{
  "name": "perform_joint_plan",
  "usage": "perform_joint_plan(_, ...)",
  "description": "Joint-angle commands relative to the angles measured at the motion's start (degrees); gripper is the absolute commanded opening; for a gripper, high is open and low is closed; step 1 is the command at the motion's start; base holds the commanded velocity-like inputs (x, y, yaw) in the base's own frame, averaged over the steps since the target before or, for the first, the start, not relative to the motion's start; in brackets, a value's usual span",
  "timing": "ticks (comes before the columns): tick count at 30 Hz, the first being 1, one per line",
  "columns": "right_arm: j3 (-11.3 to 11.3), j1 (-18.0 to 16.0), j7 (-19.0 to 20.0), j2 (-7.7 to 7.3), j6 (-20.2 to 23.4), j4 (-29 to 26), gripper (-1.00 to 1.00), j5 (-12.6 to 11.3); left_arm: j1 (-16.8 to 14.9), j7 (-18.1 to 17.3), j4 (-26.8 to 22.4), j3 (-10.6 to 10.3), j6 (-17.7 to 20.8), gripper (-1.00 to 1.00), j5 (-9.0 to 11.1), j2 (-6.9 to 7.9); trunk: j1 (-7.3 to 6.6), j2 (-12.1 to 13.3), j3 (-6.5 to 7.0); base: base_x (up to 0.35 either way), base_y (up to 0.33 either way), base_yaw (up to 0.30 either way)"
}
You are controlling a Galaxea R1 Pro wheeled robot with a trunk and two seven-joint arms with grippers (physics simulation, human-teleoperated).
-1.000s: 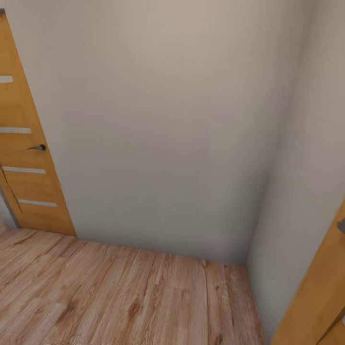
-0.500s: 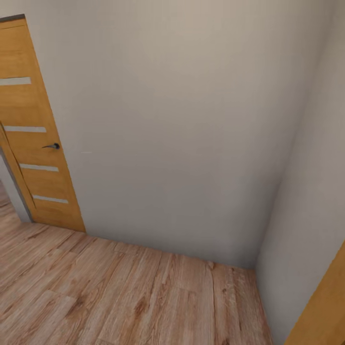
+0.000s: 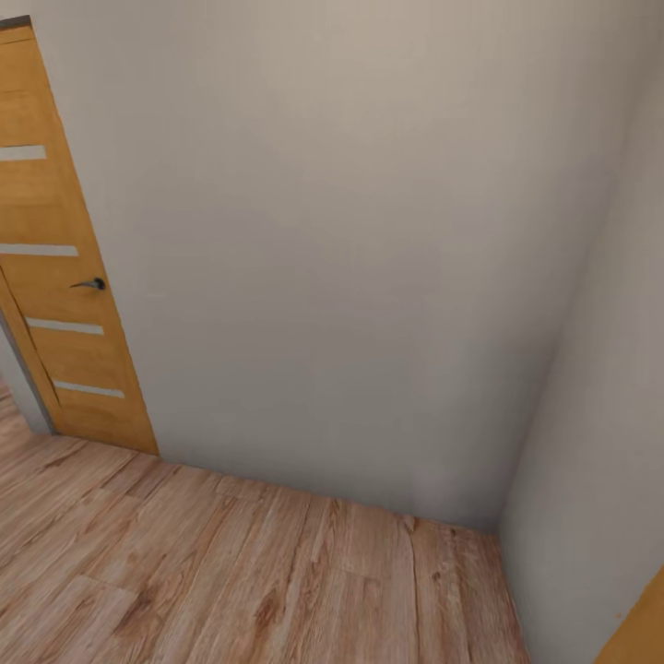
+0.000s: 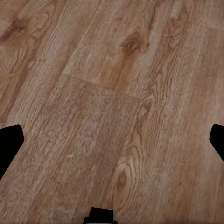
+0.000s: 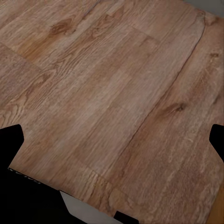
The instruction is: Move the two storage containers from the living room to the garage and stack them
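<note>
**Both claws spread over bare plank floor**

Left claw, seen from its wrist camera, hangs with its dark fingers wide apart at the frame's edges, nothing between them, wood-plank flooring beneath. Right claw is likewise spread and holds nothing above the same planks.

From the head camera, a beige wall meets another in a corner toward 4 o'clock. An orange-brown door with pale stripes and a dark handle stands at 9 o'clock. Neither storage container can be placed from these views.
</note>
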Motion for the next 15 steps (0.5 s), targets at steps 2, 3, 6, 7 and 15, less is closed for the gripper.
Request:
perform_joint_plan(2, 0.4, 0.0, 0.0, -0.01, 0.0, -0.1, 1.00, -0.3, -0.1, 0.0, 0.2, 0.2, -0.3, 1.00, 0.0, -0.01, 0.00, 0.0, -0.05, 0.014, 0.000, 0.000)
perform_joint_plan(3, 0.4, 0.0, 0.0, -0.01, 0.0, -0.1, 1.00, -0.3, -0.1, 0.0, 0.2, 0.2, -0.3, 1.00, 0.0, -0.01, 0.00, 0.0, -0.05, 0.009, 0.000, 0.000)
perform_joint_plan(6, 0.4, 0.0, 0.0, -0.04, 0.0, -0.1, 1.00, -0.3, -0.1, 0.1, 0.2, 0.2, -0.3, 1.00, 0.0, -0.01, 0.00, 0.0, -0.05, 0.068, 0.000, 0.000)
perform_joint_plan(7, 0.4, 0.0, 0.0, -0.03, 0.0, -0.1, 1.00, -0.3, -0.1, 0.1, 0.2, 0.2, -0.3, 1.00, 0.0, -0.01, 0.00, 0.0, -0.05, 0.178, 0.000, 0.000)
perform_joint_plan(15, 0.4, 0.0, 0.0, -0.03, 0.0, -0.1, 1.00, -0.3, -0.1, 0.1, 0.2, 0.2, -0.3, 1.00, 0.0, -0.01, 0.00, 0.0, -0.05, 0.297, 0.000, 0.000)
